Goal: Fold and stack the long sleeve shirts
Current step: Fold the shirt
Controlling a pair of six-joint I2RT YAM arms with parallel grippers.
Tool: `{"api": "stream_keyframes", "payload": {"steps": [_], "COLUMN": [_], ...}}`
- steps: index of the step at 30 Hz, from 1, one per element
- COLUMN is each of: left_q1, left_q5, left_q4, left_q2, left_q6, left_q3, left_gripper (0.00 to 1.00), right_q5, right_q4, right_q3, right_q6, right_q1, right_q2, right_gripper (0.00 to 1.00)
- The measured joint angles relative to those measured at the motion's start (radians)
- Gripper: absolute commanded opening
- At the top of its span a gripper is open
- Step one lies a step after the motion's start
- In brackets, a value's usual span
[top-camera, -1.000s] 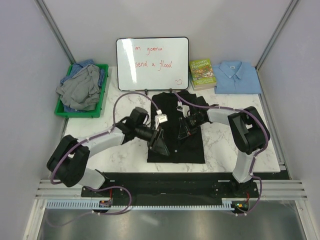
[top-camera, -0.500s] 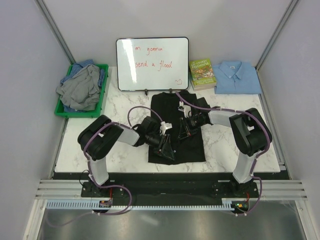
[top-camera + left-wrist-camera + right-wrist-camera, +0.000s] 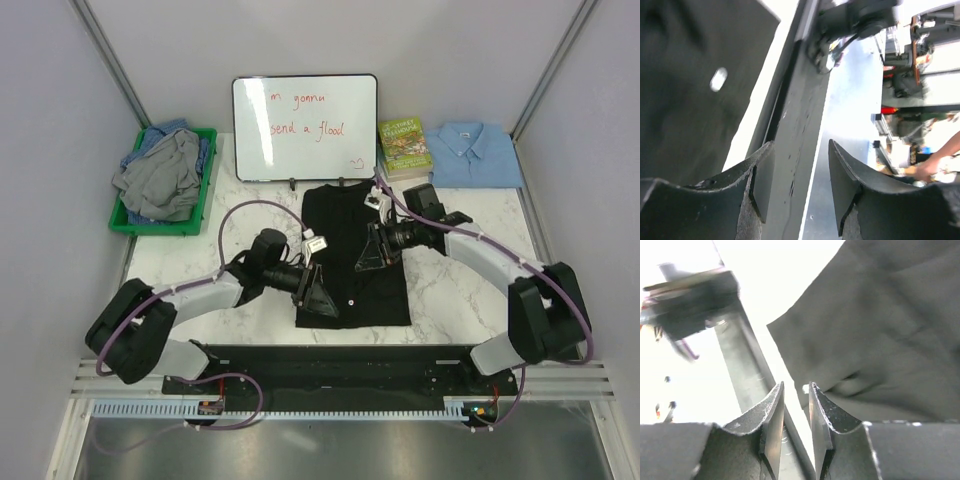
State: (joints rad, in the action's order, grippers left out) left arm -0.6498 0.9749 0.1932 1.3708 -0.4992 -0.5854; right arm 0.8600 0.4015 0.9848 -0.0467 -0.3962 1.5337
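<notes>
With the black shirt spread flat beneath both arms as one narrow dark panel, no sleeve showing out to either side, the job looks to be mid-fold: the lengthwise tucks seem done and the crosswise fold is not yet made. The left gripper hovers over the shirt's near-left corner, jaws parted a fair way with nothing between them. In its wrist view the cloth, with one pale button, lies up and to the left of its fingers, and only the table edge shows through the gap. The right gripper hangs over the middle of the panel, its jaws drawn to a narrow slit. A strip of cloth shows in that slit, and the shirt's edge sits just beside its fingertips. The next move likely calls for both grippers to pinch the near hem and carry it toward the collar. The fabric looks limp and faintly creased, so it may bunch. The light blue shirt waits folded, well beyond the right gripper, and the grey and blue shirts lie heaped in the green bin, far out past the left gripper.
</notes>
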Motion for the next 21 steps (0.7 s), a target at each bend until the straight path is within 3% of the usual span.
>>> {"api": "stream_keyframes", "payload": {"steps": [5, 9, 15, 20, 21], "left_q1": [0.039, 0.106, 0.179, 0.219, 0.219], "left_q5": [-0.022, -0.033, -0.005, -0.001, -0.006], "left_q4": [-0.002, 0.001, -0.071, -0.117, -0.145], "left_q2": [0.113, 0.250, 0.357, 0.328, 0.295], "left_q6": [-0.042, -0.058, -0.045, 0.017, 0.047], "left_q3": [0.094, 0.079, 0.002, -0.011, -0.012], "left_gripper": [0.54, 0.52, 0.51, 0.54, 0.55], "right_q5": [0.116, 0.127, 0.163, 0.208, 0.208], "right_q4": [-0.007, 0.009, 0.061, 0.138, 0.154], "right_q3": [-0.154, -0.249, -0.210, -0.183, -0.179], "right_q6": [-0.054, -0.064, -0.019, 0.043, 0.053], "right_q1": [-0.038, -0.043, 0.029, 0.063, 0.062], "right_q2": [-0.115, 0.018, 0.315, 0.345, 0.335], "right_gripper": [0.29, 0.26, 0.24, 0.27, 0.31]}}
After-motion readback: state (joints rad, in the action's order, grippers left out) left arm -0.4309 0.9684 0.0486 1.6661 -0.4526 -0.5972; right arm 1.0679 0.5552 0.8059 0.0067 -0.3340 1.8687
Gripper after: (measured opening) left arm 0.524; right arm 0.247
